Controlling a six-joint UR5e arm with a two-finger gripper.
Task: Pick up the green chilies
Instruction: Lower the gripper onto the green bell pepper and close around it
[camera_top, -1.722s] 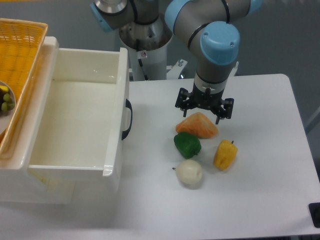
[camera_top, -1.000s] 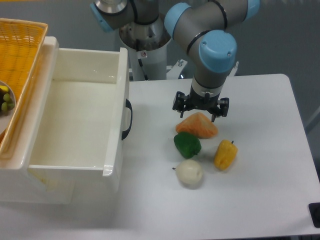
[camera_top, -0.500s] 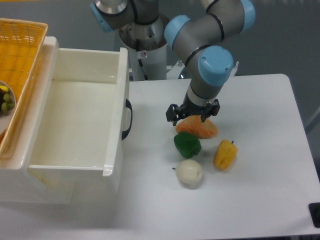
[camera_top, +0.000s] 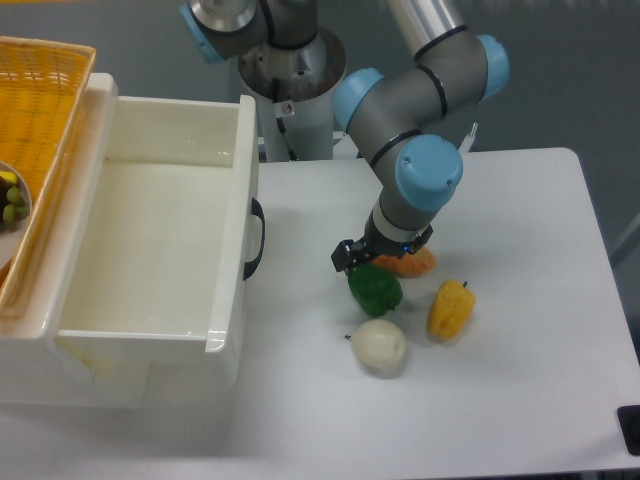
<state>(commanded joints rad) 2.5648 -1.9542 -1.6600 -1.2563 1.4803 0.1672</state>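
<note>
The green chilies (camera_top: 376, 291) are a small dark green glossy pepper-shaped toy lying on the white table (camera_top: 520, 380), between an orange lump and a white round vegetable. My gripper (camera_top: 368, 256) hangs just above the green toy's upper edge, in front of the orange lump. Its black fingers (camera_top: 344, 256) point down; they show below the arm's wrist, and the jaws stand wide open. Nothing shows held in it.
An orange lump (camera_top: 408, 263) lies just behind the green toy. A yellow pepper with a stem (camera_top: 450, 310) lies to the right, a white onion-like vegetable (camera_top: 379, 345) in front. A white open bin (camera_top: 150, 250) stands left, with a yellow basket (camera_top: 35, 110) beyond.
The gripper has moved forward, left and down, from behind the orange lump to just above the green toy. The objects on the table have not moved.
</note>
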